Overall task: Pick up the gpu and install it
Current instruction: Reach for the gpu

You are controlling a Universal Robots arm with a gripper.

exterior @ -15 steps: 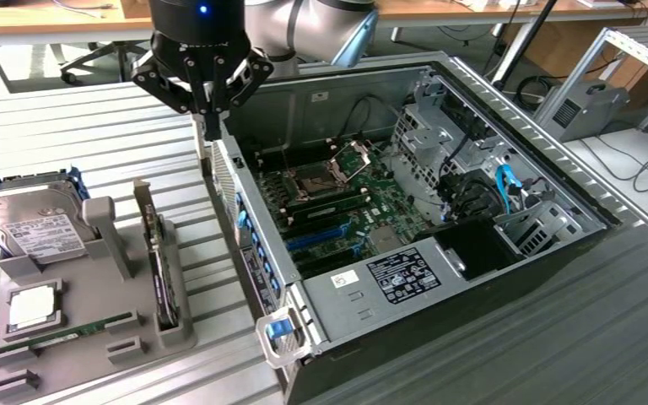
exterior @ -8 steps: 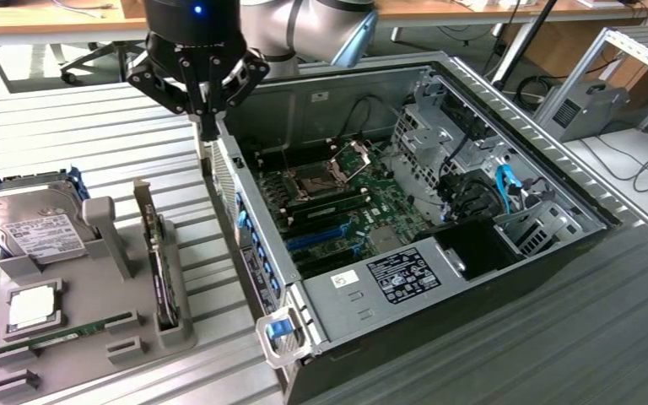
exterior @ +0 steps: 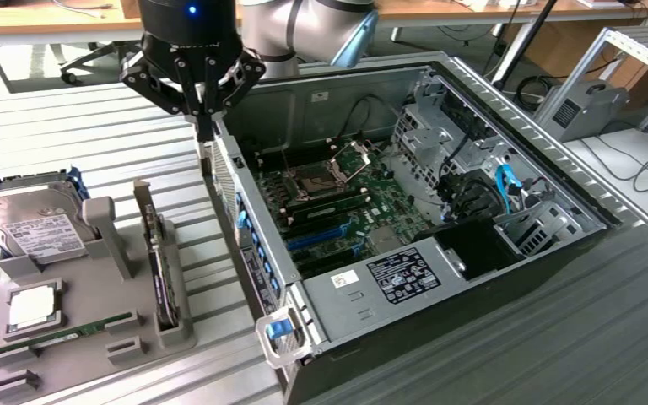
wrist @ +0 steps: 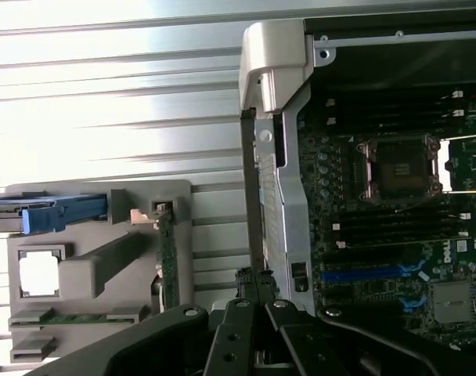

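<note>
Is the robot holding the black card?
No, the gpu stands edge-up in the gray holder, apart from the end effector, which hangs above the computer case wall.

The gripper [wrist: 255, 276], jaws closed together, is positioned at the computer case [wrist: 289, 196] side wall. The gpu [wrist: 168, 258] stands edge-on in the grey holder [wrist: 181, 235], apart from the gripper. The motherboard [wrist: 347, 188] lies inside the case.

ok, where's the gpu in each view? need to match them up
Exterior view: the gpu stands edge-on in the grey tray, on the exterior view's left of the computer case.
Wrist view: the gpu is edge-on in the same tray, beside the case wall.
Shared landmark: the blue hard drive carrier.
</note>
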